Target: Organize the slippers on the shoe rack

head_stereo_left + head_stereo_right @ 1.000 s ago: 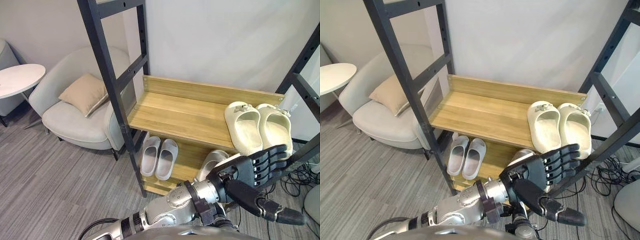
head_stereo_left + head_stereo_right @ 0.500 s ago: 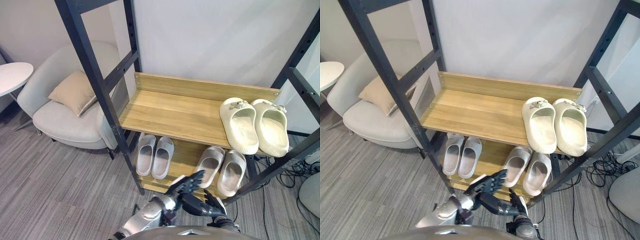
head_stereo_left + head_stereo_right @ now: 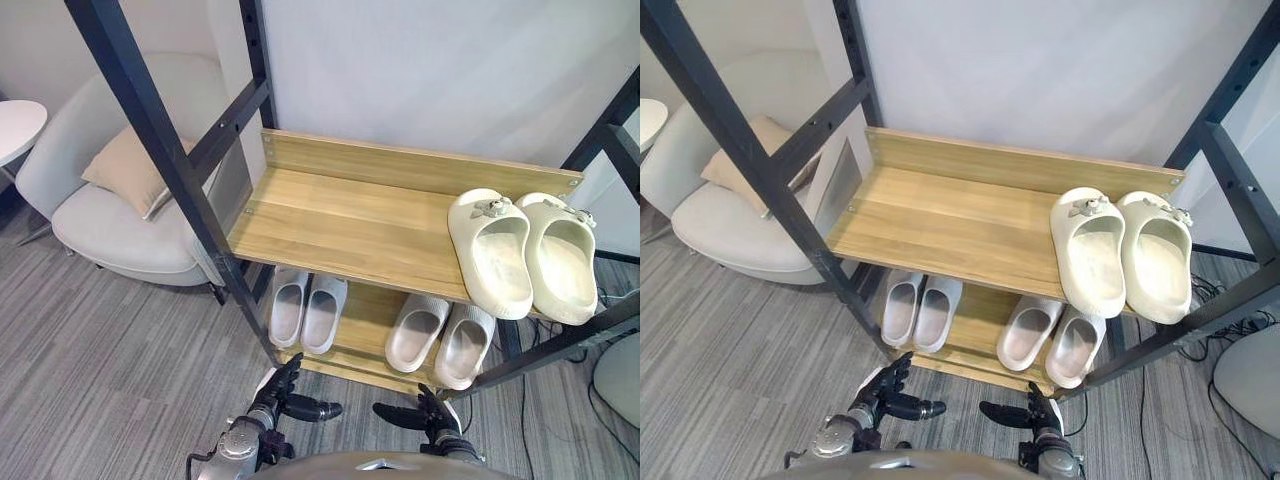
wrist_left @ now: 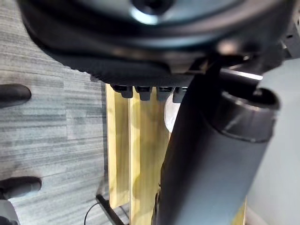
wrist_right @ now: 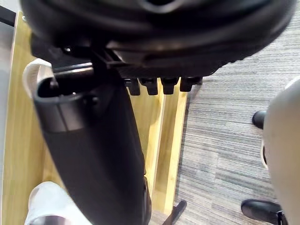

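The wooden shoe rack (image 3: 340, 215) has a black metal frame. A pair of cream slippers (image 3: 490, 250) lies side by side at the right end of its upper shelf. On the lower shelf (image 3: 365, 318) a pale grey pair (image 3: 305, 308) lies at the left and a beige pair (image 3: 440, 338) at the right. My left hand (image 3: 287, 398) and right hand (image 3: 417, 413) hang low in front of the rack. Both are open with straight fingers and hold nothing. In the wrist views the left thumb (image 4: 213, 154) and the right thumb (image 5: 93, 140) point towards the wooden shelf.
A light armchair (image 3: 100, 215) with a tan cushion (image 3: 125, 168) stands left of the rack, and a round white table (image 3: 14, 122) is at the far left. The black frame post (image 3: 165, 160) slants across the front left. Grey carpet lies before the rack.
My left hand has dropped from in front of the rack's right side down and to the left. The right hand has come into view beside it. The camera has shifted.
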Tool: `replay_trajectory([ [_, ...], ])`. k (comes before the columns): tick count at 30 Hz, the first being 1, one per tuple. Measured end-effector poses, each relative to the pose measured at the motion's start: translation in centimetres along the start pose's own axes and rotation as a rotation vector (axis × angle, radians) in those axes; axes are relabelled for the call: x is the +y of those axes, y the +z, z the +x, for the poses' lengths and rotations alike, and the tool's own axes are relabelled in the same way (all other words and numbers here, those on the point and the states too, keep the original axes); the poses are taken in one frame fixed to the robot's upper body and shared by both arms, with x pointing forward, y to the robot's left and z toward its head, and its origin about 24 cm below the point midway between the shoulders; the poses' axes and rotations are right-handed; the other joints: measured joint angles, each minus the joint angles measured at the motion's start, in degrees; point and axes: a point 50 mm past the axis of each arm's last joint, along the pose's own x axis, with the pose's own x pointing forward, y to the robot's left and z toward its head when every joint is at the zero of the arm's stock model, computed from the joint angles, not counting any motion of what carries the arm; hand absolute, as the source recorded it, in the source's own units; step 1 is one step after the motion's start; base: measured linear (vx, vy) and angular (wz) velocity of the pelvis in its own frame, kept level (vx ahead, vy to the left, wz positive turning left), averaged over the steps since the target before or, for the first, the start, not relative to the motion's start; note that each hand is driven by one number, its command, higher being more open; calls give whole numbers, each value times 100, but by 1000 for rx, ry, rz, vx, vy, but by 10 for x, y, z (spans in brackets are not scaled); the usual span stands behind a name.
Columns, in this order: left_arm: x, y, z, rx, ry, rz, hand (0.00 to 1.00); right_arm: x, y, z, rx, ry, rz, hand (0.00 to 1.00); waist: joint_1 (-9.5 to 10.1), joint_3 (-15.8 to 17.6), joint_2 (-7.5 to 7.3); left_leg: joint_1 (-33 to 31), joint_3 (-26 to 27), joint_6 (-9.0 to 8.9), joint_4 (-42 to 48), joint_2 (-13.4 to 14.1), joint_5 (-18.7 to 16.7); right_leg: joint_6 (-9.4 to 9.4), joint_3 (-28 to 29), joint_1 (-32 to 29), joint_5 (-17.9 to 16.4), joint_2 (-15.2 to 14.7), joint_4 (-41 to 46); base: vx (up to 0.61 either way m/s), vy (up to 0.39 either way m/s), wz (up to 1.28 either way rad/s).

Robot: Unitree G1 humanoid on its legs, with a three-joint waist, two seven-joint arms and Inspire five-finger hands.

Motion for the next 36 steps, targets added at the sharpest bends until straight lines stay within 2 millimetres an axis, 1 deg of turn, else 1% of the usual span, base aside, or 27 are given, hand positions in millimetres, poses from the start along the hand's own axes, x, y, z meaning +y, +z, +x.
replay_trajectory([
  [6,3,-13,0,41,96,-15,100,0,1,0,-7,0,-8,100,7,15,21,7,117,28,71,-16,-26,10,126,-27,44,-27,11,-37,25,-11],
  [7,7,-18,-1,65,126,-26,100,0,2,0,-7,0,-8,100,9,16,21,16,147,29,86,-12,-29,9,163,-38,49,-27,29,-46,20,-11],
  [12,18,-27,-3,103,224,-32,100,-1,2,0,-10,-14,-20,100,28,31,31,50,313,34,113,14,-34,-8,345,-117,90,-15,92,-35,18,-20],
  [14,22,-31,-4,119,249,-42,100,-1,4,1,-16,-13,-37,100,29,67,34,96,414,42,134,26,-48,-10,457,-149,94,-20,170,-43,22,-27],
  [15,23,-30,-4,116,274,-51,100,-2,10,4,-29,-15,-63,100,61,182,57,69,519,58,247,29,-81,-19,589,-314,48,-54,440,-61,29,-33],
  [16,24,-30,-3,114,277,-53,100,-2,11,4,-33,-14,-64,100,64,210,62,68,538,61,263,28,-84,-20,610,-343,29,-66,498,-95,35,-38],
  [17,27,-28,-2,107,299,-52,100,-1,17,7,-44,-12,-73,100,68,349,65,11,601,91,410,24,-126,-9,685,-532,-91,-146,877,-86,13,-20],
  [18,29,-26,0,105,309,-48,100,-1,20,8,-51,-13,-79,100,56,409,46,-68,606,103,533,-2,-160,-6,723,-654,-172,-206,1110,-142,2,-14],
  [20,34,-26,3,117,334,-40,100,-1,20,8,-52,-20,-86,100,52,443,9,-419,550,152,1009,-57,-286,17,774,-1015,-320,-357,1701,-154,-6,16],
  [21,36,-26,3,121,344,-42,100,-1,21,9,-54,-19,-95,100,52,446,13,-660,459,186,1237,-69,-323,25,792,-1129,-318,-379,1804,-143,-8,33],
  [22,36,-25,4,120,350,-46,100,-2,22,9,-55,-20,-103,100,52,459,44,-793,394,199,1297,-43,-327,56,818,-1146,-393,-382,1845,-201,-56,60],
  [23,37,-26,4,123,363,-58,100,0,24,10,-63,-10,-110,100,48,498,28,-1006,223,196,1459,-103,-295,68,1046,-1375,-751,-439,2722,-147,-90,58],
  [24,38,-26,5,124,369,-60,100,1,25,10,-65,-9,-110,100,59,498,13,-1045,146,190,1489,-128,-272,80,1128,-1391,-846,-430,2962,-169,-137,94],
  [25,40,-25,4,119,389,-64,100,2,23,9,-60,-7,-116,100,79,487,-14,-1209,-123,148,1543,-213,-194,64,1374,-1299,-1105,-323,3273,-122,-118,79],
  [26,41,-24,4,114,396,-65,100,3,22,9,-59,-1,-122,100,101,472,-36,-1297,-219,148,1546,-252,-147,32,1462,-1252,-1206,-282,3248,-203,-171,87],
  [27,41,-23,5,107,403,-69,100,6,23,9,-63,5,-126,100,154,464,-45,-1423,-324,111,1547,-294,-66,-30,1523,-1198,-1347,-237,3014,-231,-210,92],
  [28,33,-18,12,104,389,-83,100,6,32,12,-86,10,-140,100,233,493,181,-1759,-675,-30,1489,-191,171,-184,1247,-1145,-1369,-22,2370,-248,-194,91],
  [29,30,-19,13,112,384,-87,100,3,34,13,-96,3,-146,100,238,502,269,-1826,-765,-65,1388,-153,207,-230,1131,-1140,-1302,61,2211,-297,-207,121],
  [30,26,-19,15,117,373,-106,100,0,39,14,-105,-18,-149,100,263,567,496,-1817,-859,-107,958,6,235,-315,833,-1104,-1112,205,1992,-245,-146,87],
  [31,24,-20,15,121,374,-116,100,-1,39,15,-103,-21,-152,100,269,581,520,-1802,-784,-118,757,87,226,-335,718,-1086,-1029,236,1881,-259,-197,118],
  [32,23,-21,16,129,374,-132,100,-2,40,16,-100,-31,-150,100,265,586,533,-1877,-232,-71,508,297,173,-508,393,-1077,-818,246,1655,-166,-140,110],
  [33,24,-19,18,129,373,-135,100,-3,40,16,-95,-45,-134,100,265,589,528,-2038,332,-58,767,396,185,-581,135,-1110,-741,185,1573,-153,-120,114],
  [34,26,-18,18,127,374,-135,100,-5,39,16,-90,-55,-122,100,263,606,502,-2105,500,-56,1026,403,183,-610,10,-1111,-712,130,1543,-115,-70,109],
  [35,28,-18,18,124,387,-144,100,-7,37,17,-79,-68,-114,100,253,642,430,-2130,657,-60,1666,316,162,-614,-204,-1083,-647,-18,1466,-87,-24,73],
  [36,28,-19,18,125,390,-147,100,-7,37,17,-77,-70,-114,100,253,641,428,-2127,673,-69,1758,310,152,-614,-232,-1081,-630,-35,1445,-71,6,81],
])
